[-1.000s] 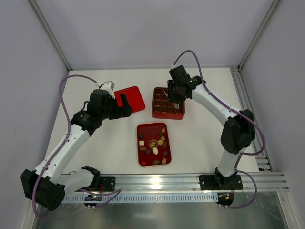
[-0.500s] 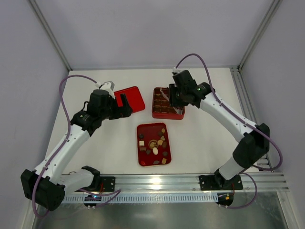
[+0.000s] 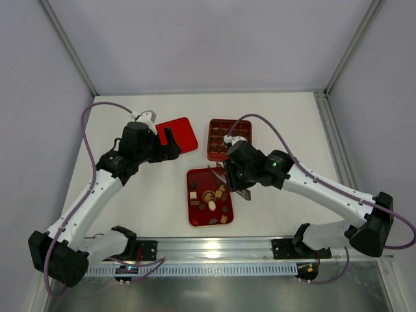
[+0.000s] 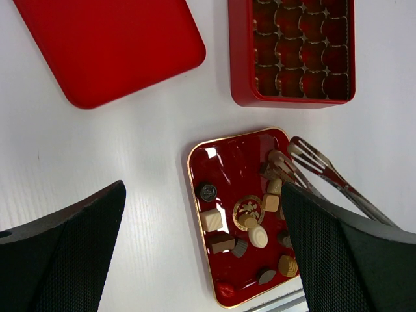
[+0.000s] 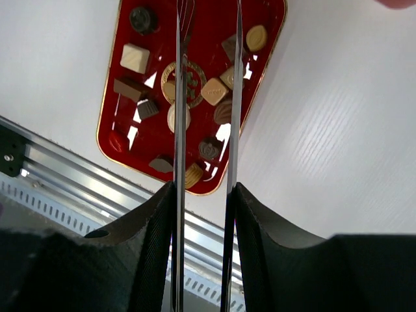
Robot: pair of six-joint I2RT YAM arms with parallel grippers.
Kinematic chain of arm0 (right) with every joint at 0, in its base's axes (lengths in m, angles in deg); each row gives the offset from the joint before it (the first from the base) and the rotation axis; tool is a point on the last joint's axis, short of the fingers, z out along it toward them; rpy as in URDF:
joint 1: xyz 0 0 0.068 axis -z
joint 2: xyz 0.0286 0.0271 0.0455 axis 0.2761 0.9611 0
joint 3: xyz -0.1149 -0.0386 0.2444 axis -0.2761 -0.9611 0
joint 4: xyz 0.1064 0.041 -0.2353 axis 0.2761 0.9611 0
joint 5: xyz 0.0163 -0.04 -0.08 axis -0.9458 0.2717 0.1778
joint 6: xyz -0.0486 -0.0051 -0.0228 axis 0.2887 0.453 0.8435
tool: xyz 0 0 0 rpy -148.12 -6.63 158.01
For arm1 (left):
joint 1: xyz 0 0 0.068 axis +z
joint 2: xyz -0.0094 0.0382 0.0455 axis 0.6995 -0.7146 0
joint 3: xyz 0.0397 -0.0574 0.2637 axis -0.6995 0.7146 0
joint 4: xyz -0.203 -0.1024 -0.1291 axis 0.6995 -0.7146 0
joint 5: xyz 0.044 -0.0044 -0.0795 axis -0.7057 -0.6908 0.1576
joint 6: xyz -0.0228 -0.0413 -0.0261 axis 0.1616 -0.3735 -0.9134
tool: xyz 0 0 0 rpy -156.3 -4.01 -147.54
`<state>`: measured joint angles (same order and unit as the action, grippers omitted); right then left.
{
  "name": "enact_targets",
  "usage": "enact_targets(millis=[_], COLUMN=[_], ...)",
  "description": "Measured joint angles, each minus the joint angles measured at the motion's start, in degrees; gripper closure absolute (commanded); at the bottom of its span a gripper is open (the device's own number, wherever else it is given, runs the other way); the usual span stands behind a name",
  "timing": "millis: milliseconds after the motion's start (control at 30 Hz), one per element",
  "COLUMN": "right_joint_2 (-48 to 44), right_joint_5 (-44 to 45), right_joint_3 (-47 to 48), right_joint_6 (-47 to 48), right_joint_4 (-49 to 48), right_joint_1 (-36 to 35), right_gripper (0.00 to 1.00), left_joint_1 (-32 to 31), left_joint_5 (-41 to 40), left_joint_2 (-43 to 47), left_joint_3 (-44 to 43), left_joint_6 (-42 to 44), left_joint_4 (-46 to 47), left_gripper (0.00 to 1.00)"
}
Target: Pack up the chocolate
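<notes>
Several small chocolate pieces [image 3: 209, 195] [image 4: 258, 236] [image 5: 214, 91], dark brown, tan and cream, lie loose in a flat red gold-rimmed tray [image 3: 195, 174] [image 4: 227, 169] [image 5: 260, 65]. My right gripper [image 3: 238, 174] [image 5: 203, 188] is shut on metal tongs [image 4: 325, 172] [image 5: 179, 97]. The tong blades stand apart and reach over the tray's pieces; I see nothing clamped between them. My left gripper [image 3: 168, 142] [image 4: 203, 188] hangs open and empty, high above the table to the tray's left.
A square red box [image 3: 229, 140] [image 4: 292, 52] with a brown grid of compartments stands behind the tray. Its flat red lid [image 3: 177, 135] [image 4: 107, 45] lies at the back left, under the left gripper. An aluminium rail [image 3: 260, 250] runs along the near edge.
The right arm has swung with the tongs from over the square box toward the near side and now reaches over the tray. The left arm has not moved.
</notes>
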<state>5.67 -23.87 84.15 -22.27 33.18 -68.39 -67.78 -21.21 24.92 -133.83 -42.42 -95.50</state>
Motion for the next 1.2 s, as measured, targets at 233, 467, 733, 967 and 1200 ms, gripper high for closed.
enact_targets(millis=[233, 467, 733, 967, 1200], right_joint_2=[0.07, 0.33, 0.94, 1.90, 3.10], right_joint_5=[-0.07, -0.02, -0.11, -0.50, -0.70], right_joint_3=[-3.26, -4.39, -5.44, -6.40, -6.67], right_joint_6=[-0.98, -0.96, -0.94, -0.94, -0.87], right_joint_4=[1.49, 1.57, 1.49, 1.14, 0.42], right_joint_1=[-2.10, -2.36, -2.45, -2.62, -2.69], right_gripper=[0.59, 0.59, 0.59, 0.59, 0.59], left_joint_1=[0.00, 0.00, 0.00, 0.00, 0.00], left_joint_5=[-0.02, -0.02, -0.02, -0.04, -0.02], left_joint_2=[0.00, 0.00, 0.00, 0.00, 0.00], left_joint_3=[0.00, 0.00, 0.00, 0.00, 0.00], left_joint_6=[0.00, 0.00, 0.00, 0.00, 0.00], left_joint_4=[0.02, 0.02, 0.02, 0.02, 0.02], left_gripper=[0.00, 0.00, 0.00, 0.00, 0.00])
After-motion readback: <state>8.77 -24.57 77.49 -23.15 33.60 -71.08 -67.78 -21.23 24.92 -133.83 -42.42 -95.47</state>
